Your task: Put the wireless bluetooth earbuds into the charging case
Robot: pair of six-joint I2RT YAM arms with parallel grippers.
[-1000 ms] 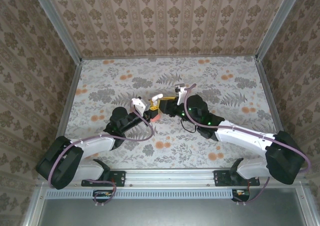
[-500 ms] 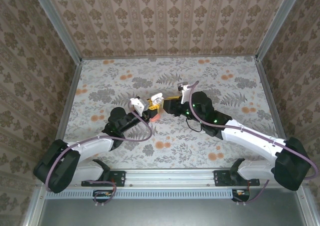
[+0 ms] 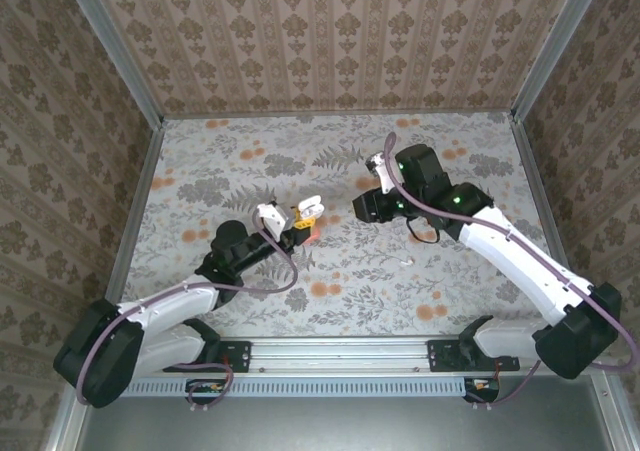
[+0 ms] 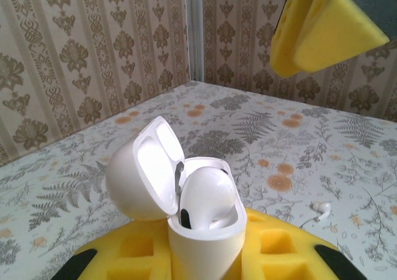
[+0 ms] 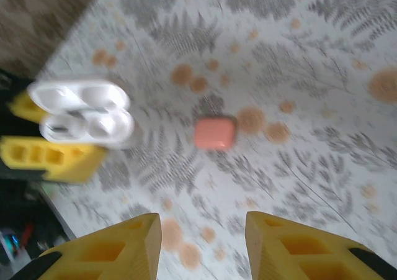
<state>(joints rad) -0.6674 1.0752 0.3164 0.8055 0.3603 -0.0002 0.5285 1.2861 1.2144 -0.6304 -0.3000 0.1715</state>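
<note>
My left gripper [image 4: 205,258] pinches the white charging case [image 4: 201,233] low on its body, fingers pressed to its sides. It holds the case upright with the lid [image 4: 146,168] swung back, so the wells face up and stay steady for loading. One white bud, the seated earbud [image 4: 208,196], sits in the case, and the dark gap beside it looks to me like the vacant well. My right gripper [image 5: 200,230] hangs over the table [image 3: 220,151] off to the right of the held case. Its fingers are spread with nothing between them, free, I judge, to fetch the next piece. That piece is the loose earbud [image 3: 405,261], lying on the floral surface near my right gripper and well apart from the case, where my right arm is better placed to take it. A closed coral case [image 5: 214,133] rests flat on the table near the held one and takes no part in this step. The count: two cases, one white and open, one coral and shut; and two white earbuds, one in and one out. By my reckoning the white pair is half loaded.
</note>
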